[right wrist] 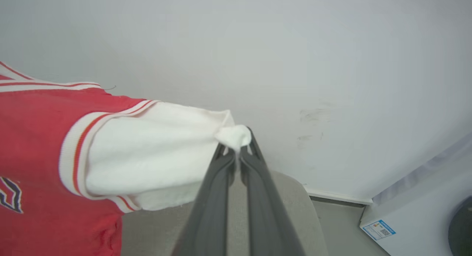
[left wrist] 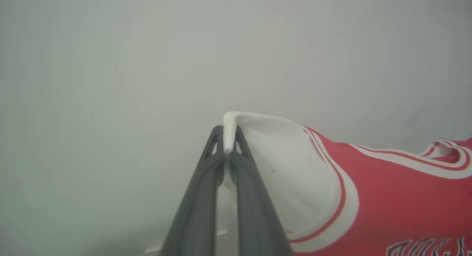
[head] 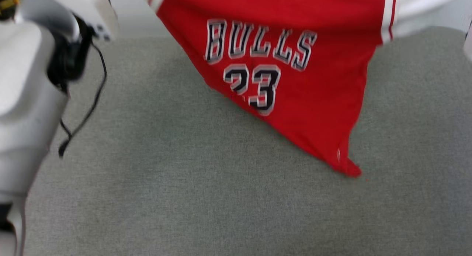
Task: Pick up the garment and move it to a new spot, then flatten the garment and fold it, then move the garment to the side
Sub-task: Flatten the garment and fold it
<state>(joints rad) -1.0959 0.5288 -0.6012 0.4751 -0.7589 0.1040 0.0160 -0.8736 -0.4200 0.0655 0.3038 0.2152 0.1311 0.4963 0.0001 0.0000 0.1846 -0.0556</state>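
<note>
The garment, a red jersey with black "BULLS 23" lettering, hangs in the air over a grey cushioned surface, its lower corner drooping toward it. My left gripper is shut on the edge of one white sleeve. My right gripper is shut on a bunched bit of the other white sleeve. The jersey stretches between the two grips, front side facing the head camera. My left arm's pale forearm fills the left of the head view.
A black cable dangles from the left arm. A plain pale wall stands behind. A white box with a blue label sits on the floor at the right of the cushion's rounded edge.
</note>
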